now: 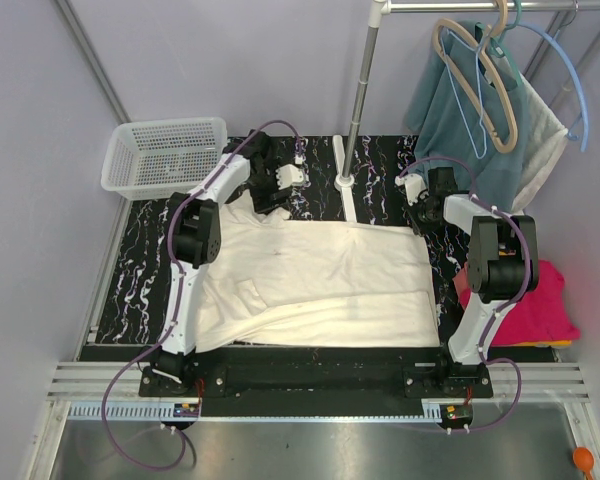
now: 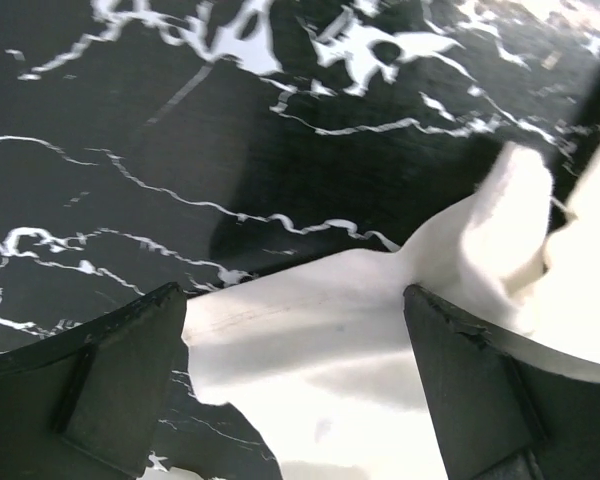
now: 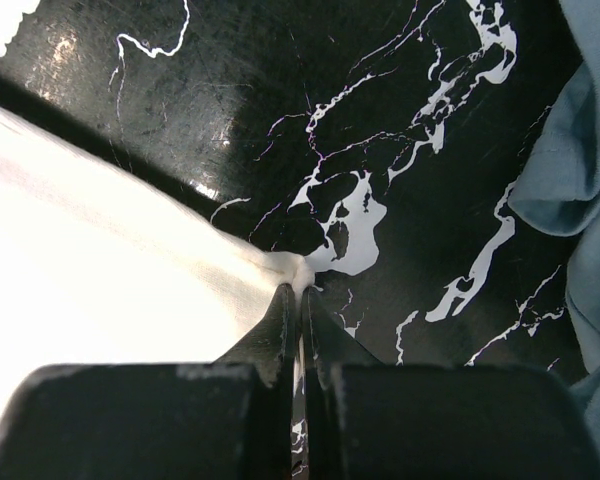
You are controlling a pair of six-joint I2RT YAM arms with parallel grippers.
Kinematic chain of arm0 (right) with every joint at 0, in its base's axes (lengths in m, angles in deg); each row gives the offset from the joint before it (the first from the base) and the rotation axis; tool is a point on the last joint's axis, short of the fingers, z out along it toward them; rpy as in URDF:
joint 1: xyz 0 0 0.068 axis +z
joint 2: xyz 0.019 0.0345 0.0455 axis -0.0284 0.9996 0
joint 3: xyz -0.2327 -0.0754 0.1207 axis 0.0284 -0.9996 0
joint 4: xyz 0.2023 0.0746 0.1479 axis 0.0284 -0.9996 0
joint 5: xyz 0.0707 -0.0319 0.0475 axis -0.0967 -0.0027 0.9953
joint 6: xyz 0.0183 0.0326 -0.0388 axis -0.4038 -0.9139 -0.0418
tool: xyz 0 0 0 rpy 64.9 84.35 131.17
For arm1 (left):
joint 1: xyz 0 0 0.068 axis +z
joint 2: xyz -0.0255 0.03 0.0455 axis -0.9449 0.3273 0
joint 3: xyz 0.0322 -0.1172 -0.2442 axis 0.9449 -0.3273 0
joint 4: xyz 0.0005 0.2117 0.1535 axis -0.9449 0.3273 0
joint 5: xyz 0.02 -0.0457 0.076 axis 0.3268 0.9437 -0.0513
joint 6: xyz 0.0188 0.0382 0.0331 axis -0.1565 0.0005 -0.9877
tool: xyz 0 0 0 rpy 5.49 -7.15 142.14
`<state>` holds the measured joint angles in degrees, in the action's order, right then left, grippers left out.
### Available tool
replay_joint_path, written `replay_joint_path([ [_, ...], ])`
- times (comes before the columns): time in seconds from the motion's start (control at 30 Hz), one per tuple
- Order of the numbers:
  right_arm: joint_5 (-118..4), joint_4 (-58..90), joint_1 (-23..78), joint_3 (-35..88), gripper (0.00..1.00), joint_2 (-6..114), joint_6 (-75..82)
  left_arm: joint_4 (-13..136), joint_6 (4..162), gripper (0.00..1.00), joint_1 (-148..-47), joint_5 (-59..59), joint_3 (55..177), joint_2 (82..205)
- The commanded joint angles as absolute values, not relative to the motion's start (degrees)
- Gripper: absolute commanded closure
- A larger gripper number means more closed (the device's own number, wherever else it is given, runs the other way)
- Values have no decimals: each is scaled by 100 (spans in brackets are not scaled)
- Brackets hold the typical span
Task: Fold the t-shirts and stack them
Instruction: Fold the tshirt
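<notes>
Right tool (image 3: pixel 300 292) pinches soft cream t-shirt (image 3: pixel 100 270) corner on marbled table (image 3: pixel 400 110)

Top view high over the near side of the cream t-shirt (image 1: pixel 320 275), facing down, left wrist view close above its far-left corner, right wrist view close at its far-right corner, all sharing it

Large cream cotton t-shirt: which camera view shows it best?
The top external view: nearly the whole large cream cotton t-shirt lies spread there. The left wrist view shows only one edge; the right wrist view only a pinched corner.
</notes>
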<state>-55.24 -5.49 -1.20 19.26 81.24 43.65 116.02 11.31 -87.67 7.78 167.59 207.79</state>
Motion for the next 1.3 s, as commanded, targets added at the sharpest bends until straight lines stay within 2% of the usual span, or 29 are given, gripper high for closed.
replay_joint_path([
  [0.0,-5432,-933,-128,1630,100,8187,4300,12363,747,6,-8786,397,16562,20964],
  [0.07,-5424,-933,-128,1630,100,8169,4283,12415,720,7,-8795,327,16658,21069],
  [0.17,-5389,-924,-128,1603,100,8134,4283,12425,650,17,-8847,169,16869,21218],
  [0.3,-5424,-924,-128,1560,100,8090,4309,12364,615,54,-8865,2,16940,21350],
  [0.33,-5415,-924,-128,1533,100,8064,4309,12337,624,66,-8865,-16,16940,21359],
  [0.4,-5415,-916,-128,1516,100,8064,4309,12188,754,76,-8865,-69,16905,21351],
  [0.43,-5415,-916,-128,1515,100,8064,4309,12031,808,90,-8865,-95,16887,21342],
  [0.47,-5415,-916,-128,1515,100,8072,4283,11951,860,100,-8865,-148,16826,21298],
  [0.93,-5397,-889,-128,1366,100,7949,4239,11063,1608,100,-8883,-438,16641,20095],
  [1.27,-5538,-819,-136,1261,100,7554,4204,10720,1661,100,-8891,-816,15578,18899],
])
